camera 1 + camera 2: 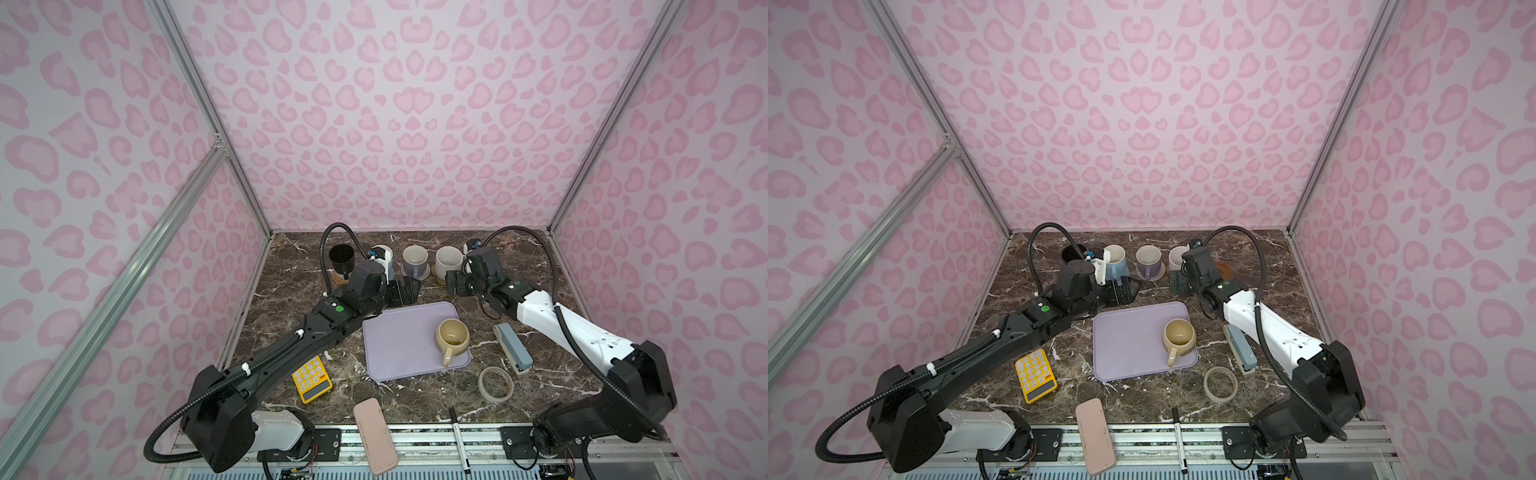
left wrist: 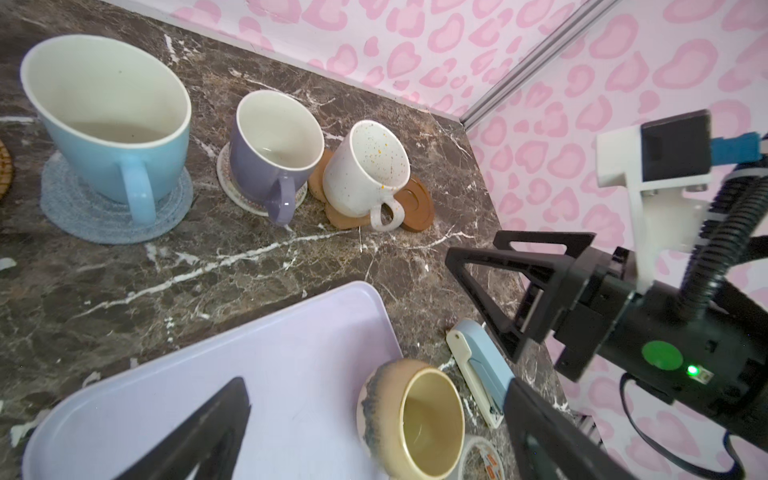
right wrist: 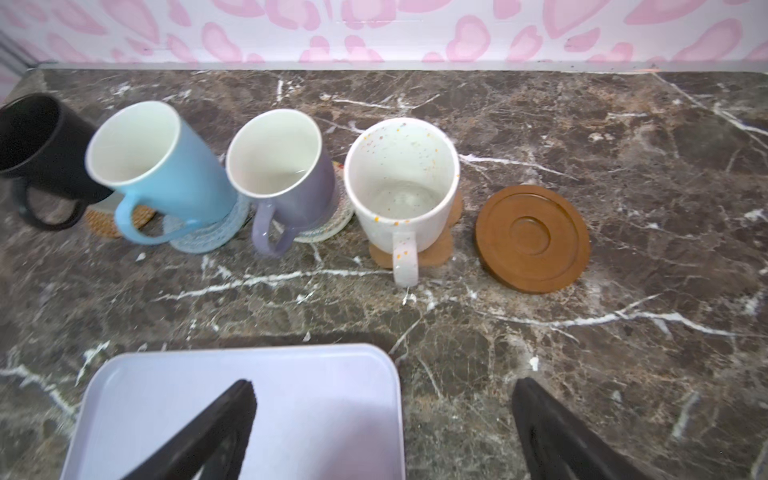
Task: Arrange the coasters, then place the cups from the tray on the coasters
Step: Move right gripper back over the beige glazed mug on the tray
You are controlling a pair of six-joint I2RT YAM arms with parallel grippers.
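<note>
Four cups stand in a back row on coasters: black cup [image 3: 37, 141] on orange-tan, light blue cup [image 3: 162, 166] on grey-blue coaster [image 2: 104, 220], lavender cup [image 3: 282, 166] on cream, white speckled cup [image 3: 401, 183] on the paw coaster [image 3: 436, 253]. The brown disc coaster [image 3: 532, 239] lies bare at the row's right end. The beige-yellow cup [image 1: 452, 337] sits on the lavender tray [image 1: 399, 345], near its right edge. My left gripper [image 1: 403, 293] hovers open and empty by the tray's far left corner. My right gripper [image 1: 455, 284] is open and empty in front of the speckled cup.
A blue-grey stapler [image 1: 513, 349] and a tape ring [image 1: 495, 384] lie right of the tray. A yellow calculator [image 1: 311, 378] lies to its left. A pink case [image 1: 375, 436] and a marker pen [image 1: 459, 438] rest at the front edge.
</note>
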